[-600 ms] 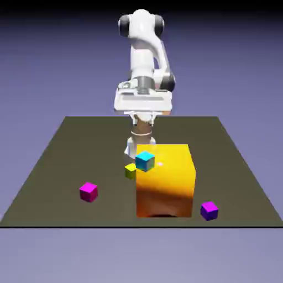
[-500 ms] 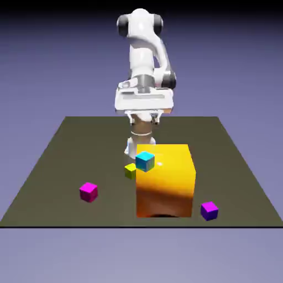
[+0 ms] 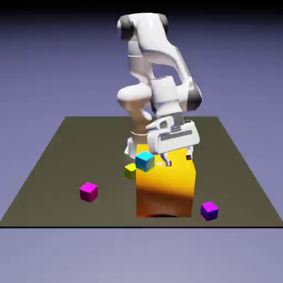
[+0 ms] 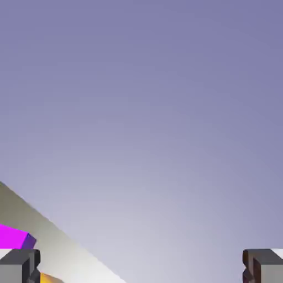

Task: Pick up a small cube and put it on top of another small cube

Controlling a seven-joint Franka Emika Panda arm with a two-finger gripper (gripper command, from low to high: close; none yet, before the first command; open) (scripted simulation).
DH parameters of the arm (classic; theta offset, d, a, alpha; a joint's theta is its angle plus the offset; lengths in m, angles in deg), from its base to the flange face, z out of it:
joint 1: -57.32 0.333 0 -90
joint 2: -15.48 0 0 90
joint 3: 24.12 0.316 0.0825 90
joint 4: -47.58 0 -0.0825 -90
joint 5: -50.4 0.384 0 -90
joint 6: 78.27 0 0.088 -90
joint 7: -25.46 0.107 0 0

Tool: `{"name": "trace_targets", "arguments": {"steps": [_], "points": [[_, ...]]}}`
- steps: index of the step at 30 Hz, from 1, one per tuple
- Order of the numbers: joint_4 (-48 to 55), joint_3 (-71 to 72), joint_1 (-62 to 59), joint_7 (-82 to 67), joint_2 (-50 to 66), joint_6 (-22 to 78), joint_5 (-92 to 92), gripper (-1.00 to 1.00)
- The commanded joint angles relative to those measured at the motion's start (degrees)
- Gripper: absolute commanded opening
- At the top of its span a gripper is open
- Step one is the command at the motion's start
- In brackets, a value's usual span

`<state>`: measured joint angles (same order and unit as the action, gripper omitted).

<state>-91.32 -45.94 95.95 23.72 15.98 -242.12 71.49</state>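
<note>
The small violet-purple cube [image 3: 209, 210] lies near the table's front edge, at the exterior view's right of the big orange-yellow block [image 3: 166, 185]. My gripper [image 3: 178, 160] hangs tilted just over the block's top, open and empty, well above and behind that cube. In the hand view the gripper [image 4: 141, 266] shows only backdrop between its wide-apart fingertips [image 4: 19, 266]. A small cube [image 4: 14, 237] with a bright top and a violet side peeks in at the lower left there. A magenta small cube [image 3: 88, 191] rests at the exterior view's left.
A cyan cube [image 3: 145, 161] sits on top of the block at its near left corner and a yellow-green cube [image 3: 130, 170] on the table by its far left corner, close to my hand. A sliver of the block [image 4: 48, 278] and the table's edge [image 4: 66, 246] show low in the hand view.
The arm has swung down and forward, toward the exterior view's right. The hand went from high above the table's back to just over the orange block, tilted. No cube moved.
</note>
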Motion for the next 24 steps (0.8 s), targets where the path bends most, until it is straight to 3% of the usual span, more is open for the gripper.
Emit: {"name": "trace_targets", "arguments": {"steps": [1,19,24], "points": [[1.12,-1.12,1.49,-2.50,1.76,0.65,1.00,0.00],[16.97,-17.79,30.95,-47.35,29.84,14.76,13.15,0.00],[15.58,-17.22,30.61,-54.88,31.13,19.47,9.47,0.00]]}}
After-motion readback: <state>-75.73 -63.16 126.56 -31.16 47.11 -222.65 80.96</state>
